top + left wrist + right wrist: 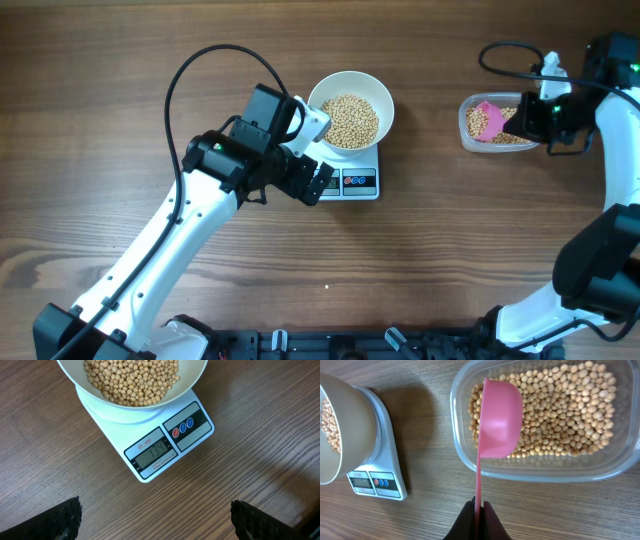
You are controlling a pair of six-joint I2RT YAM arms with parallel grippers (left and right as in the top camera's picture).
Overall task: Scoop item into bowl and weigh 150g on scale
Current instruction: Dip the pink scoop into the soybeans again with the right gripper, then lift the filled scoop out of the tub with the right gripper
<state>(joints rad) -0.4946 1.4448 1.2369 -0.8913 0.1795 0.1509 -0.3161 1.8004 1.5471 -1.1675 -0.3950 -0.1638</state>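
Observation:
The white bowl [348, 80] stands on the white scale [358, 183], holding a heap of tan beans [350, 120]. My left gripper [318, 180] hovers over the scale's front left corner. In the left wrist view its fingers [60, 520] are spread wide and open over bare wood [156, 520], below the scale [150, 455], whose display reads 134. My right gripper [479, 510] is shut on the thin handle of a pink scoop [499, 417]. The scoop's cup is turned on edge over the beans [565, 410] in a clear tub [540, 474].
The clear tub [466, 125] sits at the right of the table, about a bowl's width from the scale. A black cable [180, 80] loops above the left arm, and another cable [505, 50] runs behind the tub. The right arm's base [600, 270] fills the lower right corner.

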